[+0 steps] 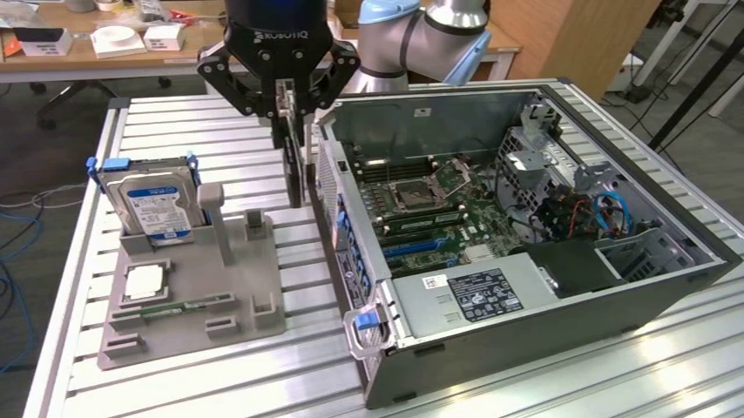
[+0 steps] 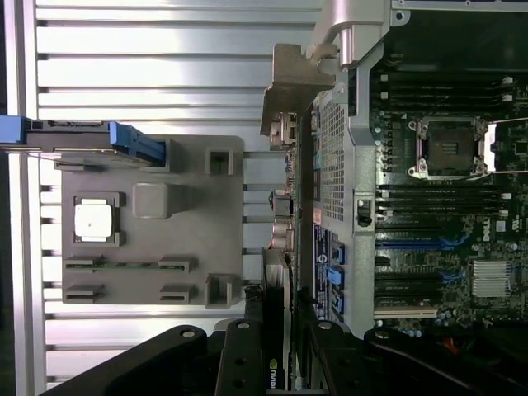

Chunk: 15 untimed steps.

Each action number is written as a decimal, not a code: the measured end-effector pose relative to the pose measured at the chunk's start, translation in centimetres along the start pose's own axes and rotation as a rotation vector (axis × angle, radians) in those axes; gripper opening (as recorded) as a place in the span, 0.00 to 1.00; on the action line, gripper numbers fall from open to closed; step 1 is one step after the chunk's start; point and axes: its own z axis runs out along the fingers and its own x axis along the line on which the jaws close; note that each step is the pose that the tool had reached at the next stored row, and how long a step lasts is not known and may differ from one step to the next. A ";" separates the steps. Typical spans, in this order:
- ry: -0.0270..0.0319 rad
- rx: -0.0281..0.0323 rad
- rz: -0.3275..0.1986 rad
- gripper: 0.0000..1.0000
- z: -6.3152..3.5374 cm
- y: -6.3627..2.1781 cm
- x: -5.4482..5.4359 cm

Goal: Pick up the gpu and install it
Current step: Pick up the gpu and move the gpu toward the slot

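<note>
Fingers (image 2: 239, 363), mine: clenched on gpu (image 2: 277, 313), one item, hanging upright on edge between grey holder (image 2: 148, 247) and open computer case (image 2: 346, 206); held so, I judge, to suit the motherboard (image 1: 430, 209) slots.

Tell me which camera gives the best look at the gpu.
The wrist view: the gpu is close and edge-on, clamped in the tool, its length running out to a silver end bracket. The exterior view gives a thin dark slab hanging from the tool beside the open computer case.
</note>
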 end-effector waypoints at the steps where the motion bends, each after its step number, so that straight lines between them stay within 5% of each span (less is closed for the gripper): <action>1: 0.0001 0.0001 0.000 0.26 0.00 0.00 -0.1; 15: 0.0001 0.0001 0.000 0.26 0.02 0.03 -1.2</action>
